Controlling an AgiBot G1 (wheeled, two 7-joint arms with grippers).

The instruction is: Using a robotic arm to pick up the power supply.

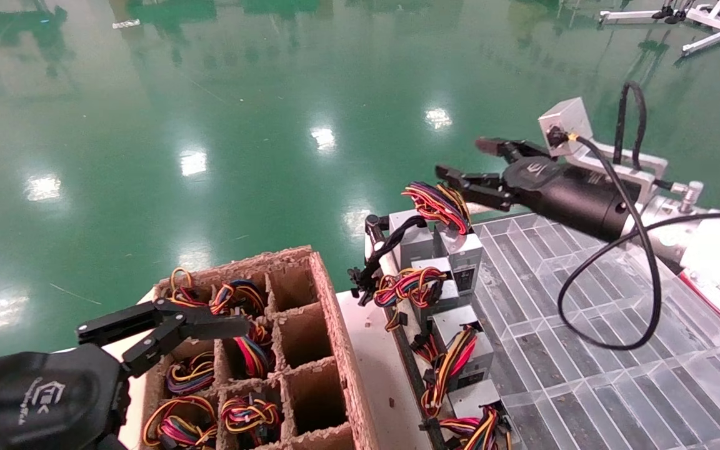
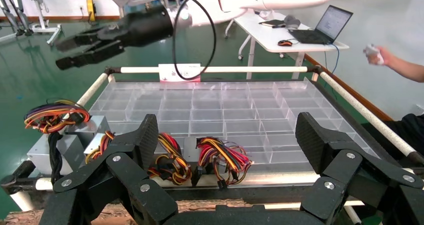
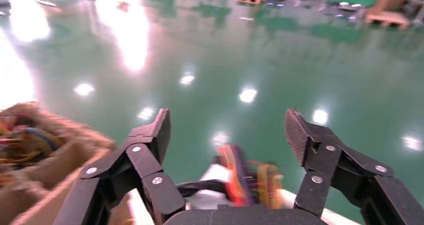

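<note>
Several grey power supplies with red, yellow and black wire bundles stand in a row along the near-left edge of a clear tray. The farthest power supply lies just below and ahead of my right gripper. That gripper, on the white robotic arm, hangs open above it with nothing between its fingers. My left gripper is open and empty over the cardboard box, facing the row.
A cardboard divider box holds more wire bundles in its cells. The clear compartment tray fills the right side, framed by white rails. Green floor lies beyond. A desk with a laptop and a person's hand are behind the tray.
</note>
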